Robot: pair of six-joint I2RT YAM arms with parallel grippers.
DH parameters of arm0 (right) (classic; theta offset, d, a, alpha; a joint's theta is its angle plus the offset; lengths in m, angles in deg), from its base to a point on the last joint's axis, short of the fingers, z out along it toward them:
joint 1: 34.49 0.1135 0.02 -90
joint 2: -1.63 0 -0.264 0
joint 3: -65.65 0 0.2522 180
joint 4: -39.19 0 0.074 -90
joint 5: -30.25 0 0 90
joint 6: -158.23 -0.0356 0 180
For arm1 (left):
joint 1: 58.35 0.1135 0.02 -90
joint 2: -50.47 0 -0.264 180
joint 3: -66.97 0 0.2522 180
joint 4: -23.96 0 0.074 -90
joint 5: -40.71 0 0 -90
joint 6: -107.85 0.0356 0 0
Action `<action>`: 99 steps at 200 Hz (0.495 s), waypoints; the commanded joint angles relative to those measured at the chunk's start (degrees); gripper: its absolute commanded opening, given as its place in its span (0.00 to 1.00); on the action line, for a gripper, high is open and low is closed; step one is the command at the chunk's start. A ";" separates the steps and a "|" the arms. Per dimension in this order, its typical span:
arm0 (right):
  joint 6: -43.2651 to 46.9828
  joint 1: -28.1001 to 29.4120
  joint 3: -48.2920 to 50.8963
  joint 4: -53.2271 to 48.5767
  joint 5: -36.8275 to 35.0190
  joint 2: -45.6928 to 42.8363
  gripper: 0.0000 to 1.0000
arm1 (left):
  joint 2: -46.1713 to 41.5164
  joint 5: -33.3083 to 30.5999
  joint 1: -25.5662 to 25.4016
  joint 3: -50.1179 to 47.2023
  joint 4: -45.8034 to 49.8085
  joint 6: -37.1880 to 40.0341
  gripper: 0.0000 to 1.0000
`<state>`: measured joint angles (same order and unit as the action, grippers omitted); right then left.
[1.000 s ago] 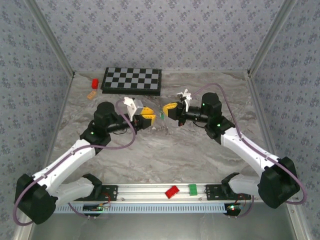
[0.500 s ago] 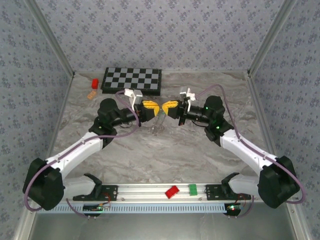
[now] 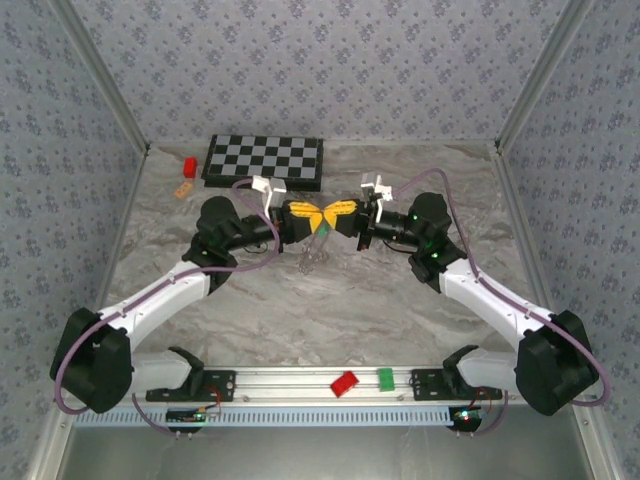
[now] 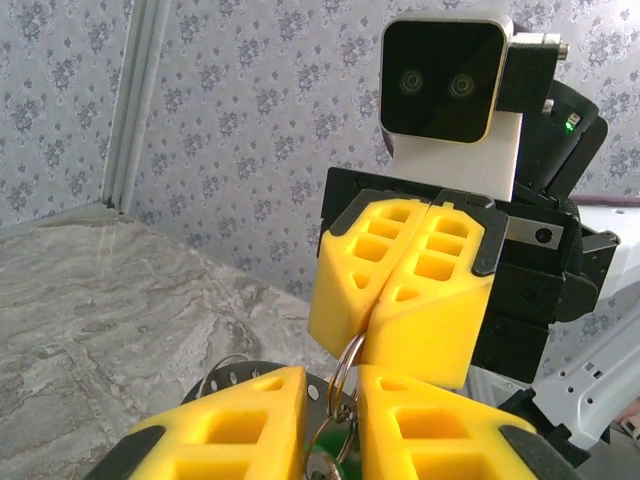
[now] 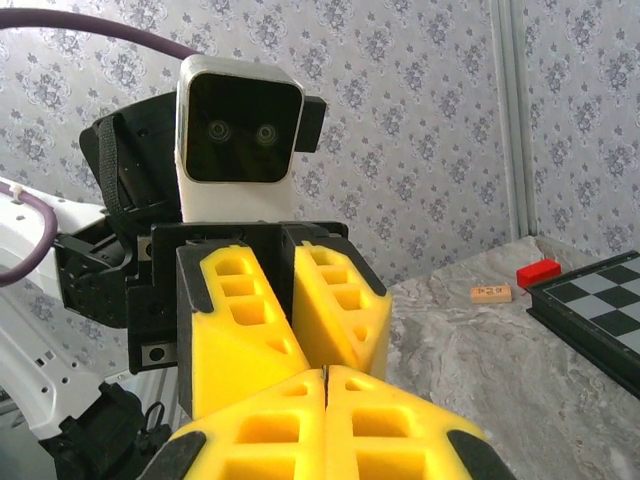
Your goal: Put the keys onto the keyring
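Both arms have closed the gap since a second ago, when their tips stood apart over the middle of the desk (image 3: 300, 320). Now the left pincer (image 3: 306, 216) and the right pincer (image 3: 337, 212) meet nose to nose, raised above the surface.

The right pincer is clamped shut, and the keyring (image 4: 346, 366) curves out from between its tips as a thin wire arc. That arc runs down into the narrow slot between the left pincer's yellow fingers (image 4: 240, 420). These fingers stand slightly apart, but I cannot tell whether they already press on anything. A speck of green (image 4: 326, 446) low in that slot is probably a key head, too hidden to be sure. A second wire loop (image 4: 225, 372) shows just left of the slot.

The likely trouble is the hand-off itself. If the left pincer pulls or twists while the right holds only a sliver of wire, the keyring may slip out and fall to the desk. The bulky fingers also crowd each other — a small misalignment could knock the key off line instead of threading it.
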<state>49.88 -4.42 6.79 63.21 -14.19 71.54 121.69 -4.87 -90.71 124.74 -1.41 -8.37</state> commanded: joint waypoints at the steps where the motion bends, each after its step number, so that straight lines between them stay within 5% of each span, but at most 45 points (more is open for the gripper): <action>1: -0.81 -0.14 0.21 3.20 0.91 0.12 0.00 | 0.28 2.21 0.10 -0.02 -3.02 -0.72 0.14; 47: -0.42 -0.01 -0.09 2.02 1.53 0.81 0.00 | -0.89 2.38 0.07 -0.12 -2.53 0.73 0.00; 99: 0.14 -0.01 -0.41 0.56 1.66 1.60 0.02 | -1.76 2.68 -0.07 -0.16 -1.14 2.25 0.00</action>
<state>49.59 -4.75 6.97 63.39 -13.80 72.50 121.82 -3.86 -90.50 124.39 -1.37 -8.13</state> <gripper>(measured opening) 0.038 0.045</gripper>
